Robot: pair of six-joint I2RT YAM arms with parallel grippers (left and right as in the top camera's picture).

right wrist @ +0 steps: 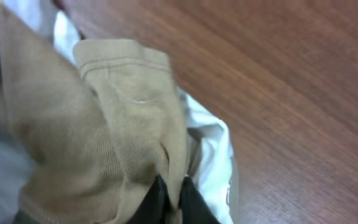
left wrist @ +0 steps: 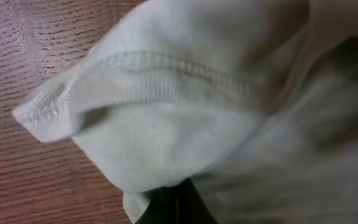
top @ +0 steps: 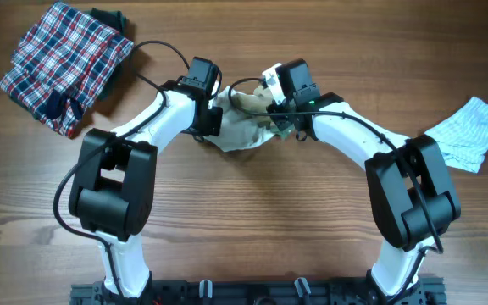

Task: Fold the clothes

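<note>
The cream-white top (top: 242,134) lies bunched at the table's middle, between both arms. My left gripper (top: 211,116) is shut on its cream body. In the left wrist view the hemmed cream cloth (left wrist: 166,118) fills the picture and covers most of the dark fingers (left wrist: 178,202). My right gripper (top: 283,117) is shut on the tan-beige sleeve (right wrist: 123,124). A fold of that sleeve is pinched between the two black fingertips (right wrist: 159,198), with white cloth (right wrist: 210,149) beside it. The sleeve (top: 248,100) shows between the two grippers from above. A pale blue striped garment (top: 473,131) lies crumpled at the right.
A red, white and blue plaid garment (top: 62,63) lies at the far left corner with a dark piece (top: 108,19) behind it. Bare wooden table (top: 252,220) spreads in front of the arms. Black cables (top: 155,51) loop over both arms.
</note>
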